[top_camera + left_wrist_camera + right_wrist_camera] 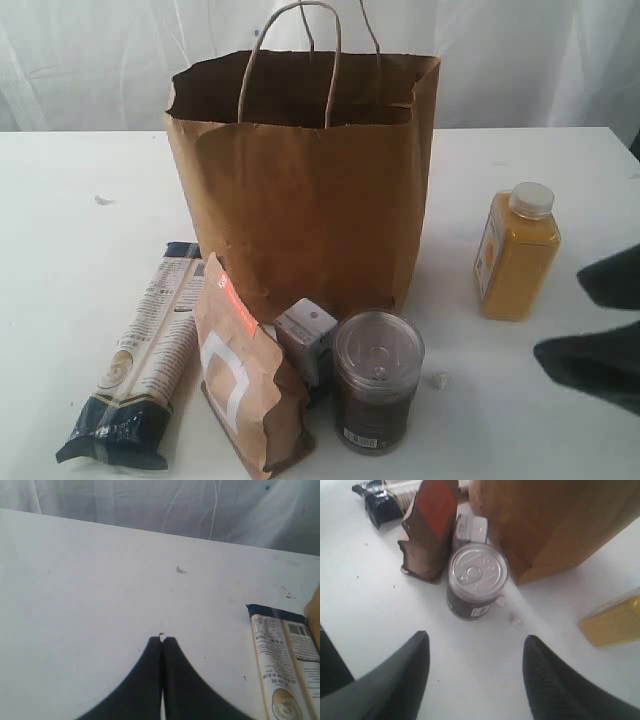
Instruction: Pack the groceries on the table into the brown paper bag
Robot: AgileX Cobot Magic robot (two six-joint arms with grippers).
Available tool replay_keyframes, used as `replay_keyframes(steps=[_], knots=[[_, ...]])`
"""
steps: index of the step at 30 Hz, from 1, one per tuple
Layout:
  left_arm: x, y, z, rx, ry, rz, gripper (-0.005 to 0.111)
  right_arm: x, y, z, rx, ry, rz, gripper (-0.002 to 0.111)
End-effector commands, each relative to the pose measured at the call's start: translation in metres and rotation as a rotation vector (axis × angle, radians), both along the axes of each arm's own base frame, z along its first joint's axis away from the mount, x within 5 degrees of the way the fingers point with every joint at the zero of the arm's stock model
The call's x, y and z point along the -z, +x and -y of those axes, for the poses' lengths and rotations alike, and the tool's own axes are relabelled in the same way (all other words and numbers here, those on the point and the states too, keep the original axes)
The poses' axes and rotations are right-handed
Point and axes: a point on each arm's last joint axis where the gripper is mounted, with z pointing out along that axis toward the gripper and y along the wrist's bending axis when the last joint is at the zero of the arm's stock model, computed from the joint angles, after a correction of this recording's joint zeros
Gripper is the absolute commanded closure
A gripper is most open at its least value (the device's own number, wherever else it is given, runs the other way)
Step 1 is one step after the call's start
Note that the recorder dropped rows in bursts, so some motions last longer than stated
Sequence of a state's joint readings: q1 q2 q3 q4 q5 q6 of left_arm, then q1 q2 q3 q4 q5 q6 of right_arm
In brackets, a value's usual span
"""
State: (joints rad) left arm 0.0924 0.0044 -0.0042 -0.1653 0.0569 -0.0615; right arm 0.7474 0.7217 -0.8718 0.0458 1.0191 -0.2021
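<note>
The brown paper bag (300, 190) stands open and upright mid-table (60, 260). In front of it lie the groceries: a long pasta packet (140, 360), a brown-orange pouch (245, 375), a small white-blue carton (306, 338) and a pull-tab can (378, 380). A yellow juice bottle (516, 255) stands to the bag's right. My right gripper (558, 312) hovers open at the right edge, empty, facing the can (477, 582) from some distance; its jaws (476, 637) are partly open. My left gripper (162, 639) is shut on nothing over bare table, left of the pasta packet (282, 665).
A white curtain hangs behind the table's far edge. Small scraps lie on the tabletop: one by the can (437, 380), one at the far left (103, 200). Open tabletop lies between my right gripper and the can.
</note>
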Motion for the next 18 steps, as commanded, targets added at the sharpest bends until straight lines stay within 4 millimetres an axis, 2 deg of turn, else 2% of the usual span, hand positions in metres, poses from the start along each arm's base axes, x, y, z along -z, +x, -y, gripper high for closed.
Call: replay_keyframes(steps=[1, 9, 18], knots=[[0.001, 0.0, 0.0, 0.006, -0.004, 0.003, 0.107, 0.028, 0.002, -0.002, 0.005, -0.022, -0.034, 0.056], [0.001, 0.0, 0.0, 0.006, -0.004, 0.003, 0.107, 0.047, 0.01, -0.005, 0.009, -0.02, 0.048, 0.056], [0.001, 0.0, 0.0, 0.006, -0.004, 0.003, 0.107, 0.072, 0.02, -0.013, 0.031, -0.044, 0.001, 0.056]])
